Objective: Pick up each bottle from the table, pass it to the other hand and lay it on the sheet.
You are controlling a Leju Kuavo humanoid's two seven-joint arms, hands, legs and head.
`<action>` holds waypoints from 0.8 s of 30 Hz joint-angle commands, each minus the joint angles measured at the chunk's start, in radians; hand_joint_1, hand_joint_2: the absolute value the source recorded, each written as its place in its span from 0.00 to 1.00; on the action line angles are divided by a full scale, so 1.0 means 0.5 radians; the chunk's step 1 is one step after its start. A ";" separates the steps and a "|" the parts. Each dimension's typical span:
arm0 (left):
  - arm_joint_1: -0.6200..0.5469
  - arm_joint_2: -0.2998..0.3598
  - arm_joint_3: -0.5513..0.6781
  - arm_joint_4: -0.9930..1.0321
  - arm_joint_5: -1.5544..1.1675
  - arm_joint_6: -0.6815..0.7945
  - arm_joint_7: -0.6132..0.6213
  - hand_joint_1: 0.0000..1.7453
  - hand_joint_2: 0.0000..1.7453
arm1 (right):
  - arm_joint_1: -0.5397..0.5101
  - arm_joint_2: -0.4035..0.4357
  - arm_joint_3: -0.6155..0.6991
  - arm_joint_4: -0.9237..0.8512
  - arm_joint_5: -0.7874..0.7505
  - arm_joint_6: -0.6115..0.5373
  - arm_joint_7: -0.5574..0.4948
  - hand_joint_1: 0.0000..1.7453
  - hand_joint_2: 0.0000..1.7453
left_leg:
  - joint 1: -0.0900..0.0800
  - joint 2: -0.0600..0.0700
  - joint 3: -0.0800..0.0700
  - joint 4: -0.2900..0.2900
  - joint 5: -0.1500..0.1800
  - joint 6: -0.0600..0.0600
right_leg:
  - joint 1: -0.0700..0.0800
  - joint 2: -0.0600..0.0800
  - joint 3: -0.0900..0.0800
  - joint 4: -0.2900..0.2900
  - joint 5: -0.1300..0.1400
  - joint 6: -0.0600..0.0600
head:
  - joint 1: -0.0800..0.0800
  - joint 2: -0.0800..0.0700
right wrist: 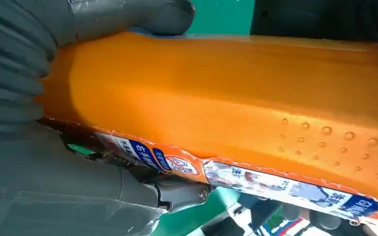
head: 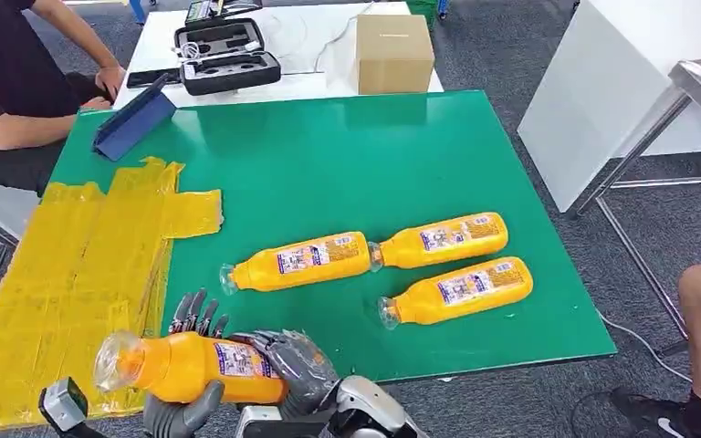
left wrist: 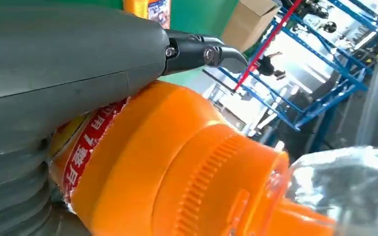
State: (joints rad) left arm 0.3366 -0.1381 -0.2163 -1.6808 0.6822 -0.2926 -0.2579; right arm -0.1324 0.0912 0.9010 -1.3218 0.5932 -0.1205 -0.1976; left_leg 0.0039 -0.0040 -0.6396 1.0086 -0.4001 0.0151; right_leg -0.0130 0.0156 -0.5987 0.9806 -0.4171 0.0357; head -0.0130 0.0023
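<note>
The held bottle (head: 187,367) lies on its side in the air at about 7 o'clock in the head view, above the near edge of the surface (head: 347,164), its clear cap end toward 9 o'clock and over the yellow sheet (head: 64,274). The left hand (head: 183,401) is on its middle: dark fingers (head: 196,315) rise behind the bottle and a grey thumb comes up in front. In the left wrist view the thumb (left wrist: 64,64) lies along the orange body (left wrist: 177,167), with a dark finger (left wrist: 202,51) curled just past it. The right hand (head: 297,365) wraps the base end, its fingers bent over the top; in the right wrist view its thumb (right wrist: 128,14) presses the bottle (right wrist: 226,98) from one side and a finger (right wrist: 177,191) from the other. Only the right hand holds the bottle; the left hand is open around it.

The sheet covers the surface from 7 to 10 o'clock, wrinkled. A blue folder (head: 135,121) rests tilted at 11 o'clock.

Three more bottles lie flat on the green toward 4 o'clock: the left bottle (head: 297,262) and the far right bottle (head: 440,240) nearly end to end, the near right bottle (head: 456,291) just beside them.

At 12 o'clock stand an open black case (head: 226,57) and a cardboard box (head: 393,53).
</note>
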 commanded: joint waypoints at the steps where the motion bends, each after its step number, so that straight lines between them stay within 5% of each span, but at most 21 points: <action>1: -0.082 0.010 -0.097 -0.019 0.117 -0.053 -0.036 0.00 1.00 | 0.030 0.041 -0.010 0.316 -0.003 0.027 -0.018 1.00 1.00 | 0.001 -0.007 0.009 -0.003 -0.001 -0.002 | 0.002 -0.009 0.011 -0.003 -0.003 -0.003 | 0.000 0.000; 4: -0.082 0.010 -0.097 -0.019 0.117 -0.053 -0.036 0.00 1.00 | 0.030 0.041 -0.010 0.316 -0.003 0.027 -0.018 1.00 1.00 | 0.001 -0.008 0.008 -0.001 -0.001 -0.001 | 0.002 -0.010 -0.006 -0.002 -0.004 -0.002 | 0.000 0.000; 5: -0.083 0.006 -0.090 -0.030 0.118 -0.044 -0.042 0.27 1.00 | 0.034 0.042 -0.013 0.313 -0.003 0.030 -0.018 1.00 1.00 | 0.001 -0.005 0.003 -0.002 -0.002 -0.004 | 0.001 -0.007 -0.014 -0.002 -0.003 -0.004 | 0.000 0.000; 6: -0.084 0.000 -0.085 -0.032 0.124 -0.041 -0.048 1.00 1.00 | 0.036 0.044 -0.018 0.313 -0.002 0.031 -0.018 1.00 1.00 | 0.001 -0.006 0.008 -0.003 -0.003 -0.005 | 0.002 -0.009 -0.009 -0.004 -0.005 -0.005 | 0.000 0.000; 24: -0.107 0.006 -0.090 -0.049 -0.322 0.078 -0.159 1.00 1.00 | 0.093 0.038 -0.137 0.236 0.014 -0.015 0.002 1.00 1.00 | 0.001 -0.006 0.009 -0.002 -0.006 -0.006 | 0.002 -0.010 -0.008 -0.002 -0.006 -0.005 | 0.001 0.000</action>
State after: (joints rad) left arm 0.3300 -0.1389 -0.2220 -1.6873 0.5298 -0.2567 -0.3300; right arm -0.1031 0.1270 0.8488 -1.2665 0.5924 -0.1312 -0.2121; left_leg 0.0040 -0.0036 -0.6397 1.0086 -0.4021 0.0126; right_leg -0.0129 0.0158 -0.6084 0.9806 -0.4182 0.0343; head -0.0126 0.0023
